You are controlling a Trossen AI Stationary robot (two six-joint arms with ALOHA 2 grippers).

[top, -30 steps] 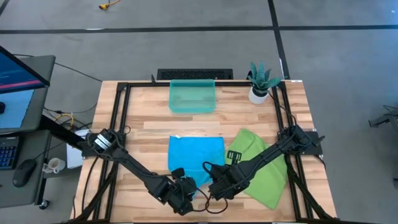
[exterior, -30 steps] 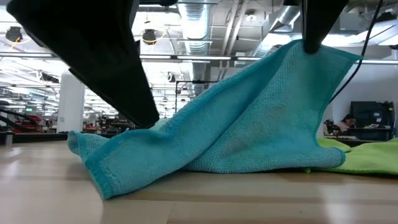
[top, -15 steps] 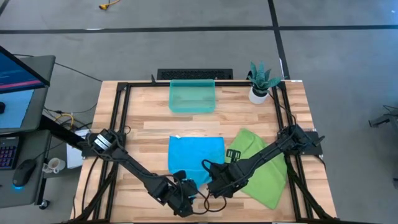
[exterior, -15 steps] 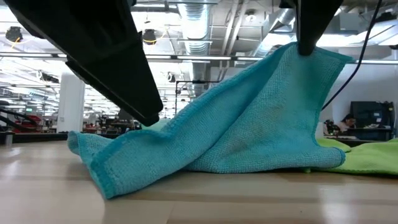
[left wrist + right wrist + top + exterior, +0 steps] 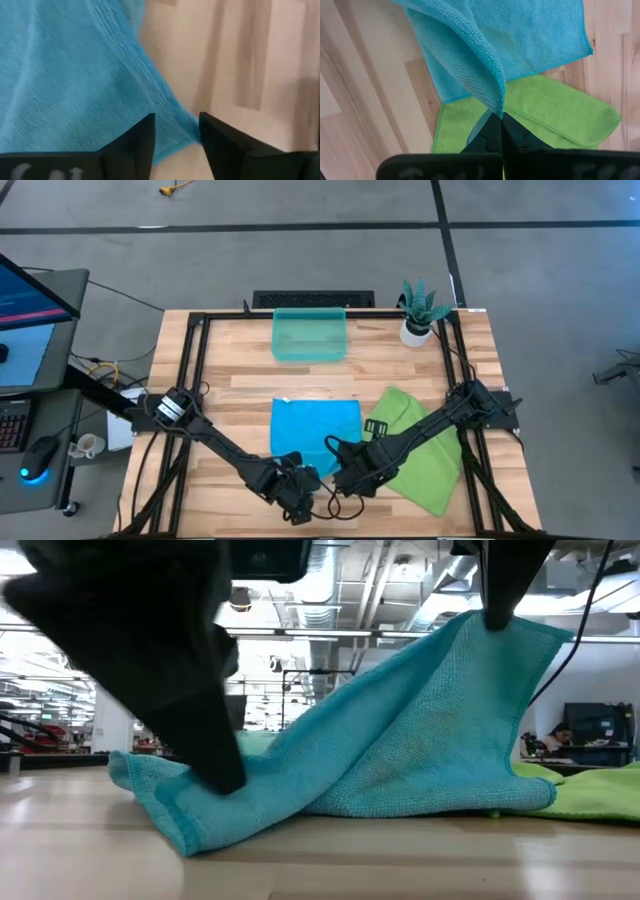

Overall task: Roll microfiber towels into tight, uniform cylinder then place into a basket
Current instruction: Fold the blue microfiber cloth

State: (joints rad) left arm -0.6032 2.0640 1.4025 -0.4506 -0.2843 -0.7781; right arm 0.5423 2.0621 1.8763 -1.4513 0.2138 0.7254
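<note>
Grey concrete floor surrounds the wooden desk (image 5: 250, 385) we see from above, where the teal basket (image 5: 310, 335) sits near the far edge beside a potted plant (image 5: 420, 310). The blue towel (image 5: 315, 430) lies at the desk's middle toward the near edge, the green towel (image 5: 425, 450) just beside it toward the right edge. Both arms meet at the blue towel's near edge: the left gripper (image 5: 297, 495) at its near left corner, the right gripper (image 5: 345, 475) at its near right corner.

From desk height, against a hall of ceiling ducts, we see the blue towel (image 5: 400, 750) pulled up into a peak by the right arm while the left arm presses down on its low end.

Past the left wrist, we find the fingers (image 5: 142, 137) parted, astride the towel's corner (image 5: 172, 127), not clenched.

Past the right wrist, the fingers (image 5: 487, 135) are clenched on the blue towel's raised corner, the green towel (image 5: 545, 117) lying beneath.
</note>
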